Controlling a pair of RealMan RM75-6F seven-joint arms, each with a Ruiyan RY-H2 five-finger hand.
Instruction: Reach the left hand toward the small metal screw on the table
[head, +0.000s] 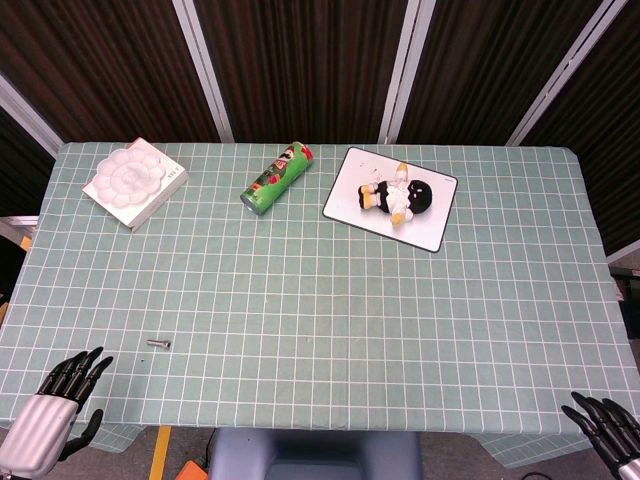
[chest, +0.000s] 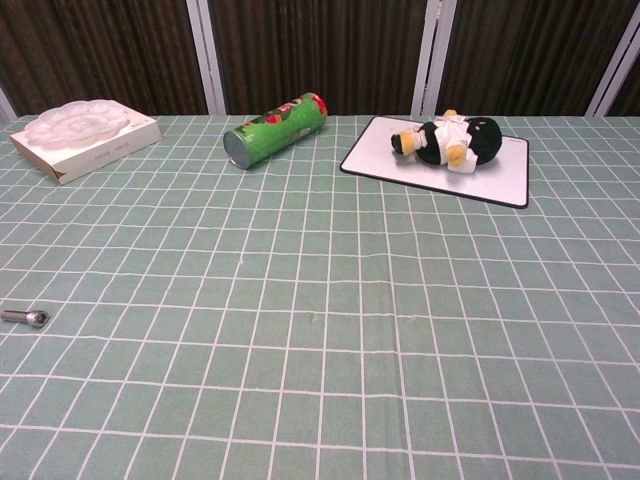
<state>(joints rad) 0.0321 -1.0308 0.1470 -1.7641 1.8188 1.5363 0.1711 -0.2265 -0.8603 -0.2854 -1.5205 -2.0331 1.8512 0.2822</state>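
A small metal screw (head: 158, 343) lies on the green checked tablecloth near the front left; the chest view shows the screw (chest: 25, 317) at the far left edge. My left hand (head: 58, 406) hovers at the table's front left corner, fingers spread, empty, a short way below and left of the screw. My right hand (head: 608, 430) sits at the front right corner with its fingers apart and nothing in them. Neither hand appears in the chest view.
At the back left a white paint palette (head: 130, 175) rests on a box. A green snack can (head: 277, 178) lies on its side at the back centre. A plush toy (head: 400, 194) lies on a white board (head: 438, 225) at the back right.
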